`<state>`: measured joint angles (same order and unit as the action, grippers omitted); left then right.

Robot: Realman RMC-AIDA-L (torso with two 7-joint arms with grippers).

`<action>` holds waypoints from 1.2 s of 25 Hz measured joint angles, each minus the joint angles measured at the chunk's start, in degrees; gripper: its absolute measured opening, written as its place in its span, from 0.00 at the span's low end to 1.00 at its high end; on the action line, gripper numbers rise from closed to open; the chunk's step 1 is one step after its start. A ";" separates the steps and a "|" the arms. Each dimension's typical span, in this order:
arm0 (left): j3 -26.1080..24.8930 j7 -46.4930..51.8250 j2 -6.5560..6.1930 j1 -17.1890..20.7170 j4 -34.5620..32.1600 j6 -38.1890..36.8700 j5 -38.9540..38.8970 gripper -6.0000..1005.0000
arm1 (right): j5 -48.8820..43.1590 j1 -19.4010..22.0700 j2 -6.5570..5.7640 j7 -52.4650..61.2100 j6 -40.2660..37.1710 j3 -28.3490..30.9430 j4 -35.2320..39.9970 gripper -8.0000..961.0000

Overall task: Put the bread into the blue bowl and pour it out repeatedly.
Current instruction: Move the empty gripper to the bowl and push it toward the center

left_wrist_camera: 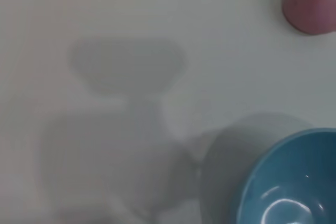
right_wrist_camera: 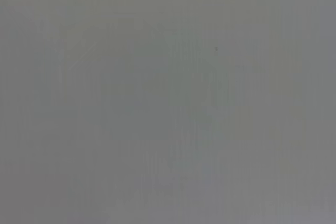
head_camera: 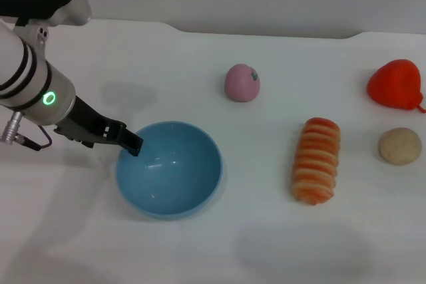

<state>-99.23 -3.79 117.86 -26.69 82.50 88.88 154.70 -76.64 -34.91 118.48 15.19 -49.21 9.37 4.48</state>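
The left gripper (head_camera: 133,144) sits at the far-left rim of the round, glossy light-blue plastic bowl (head_camera: 170,169); whether its jaws grip, I cannot tell. The bowl holds nothing. The ribbed orange-and-cream toy bread (head_camera: 316,159) lies on the white surface (head_camera: 266,244), well right of the bowl.

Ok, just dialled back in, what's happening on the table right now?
The left claw is at the far-left rim of the blue bowl, which looks empty and sits on the white table. The bread lies on the table to the bowl's right, untouched. A pink fruit, a red fruit and a small beige ball sit around it. The right arm is not visible in the head view, and its wrist view shows only plain grey.
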 joint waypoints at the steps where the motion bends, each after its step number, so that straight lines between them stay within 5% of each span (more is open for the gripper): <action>1: 0.03 -0.05 0.00 -0.05 -0.17 0.07 -0.24 0.87 | 0.00 0.05 0.01 0.00 0.00 0.00 0.00 0.71; 30: 4.49 -1.75 0.08 -2.01 -13.99 -10.19 -4.92 0.85 | 0.00 0.81 0.28 0.01 -0.39 -0.08 -0.88 0.71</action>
<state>-94.74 -5.54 117.94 -28.70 68.52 78.69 149.79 -76.64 -34.10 118.77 15.21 -49.60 9.29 3.60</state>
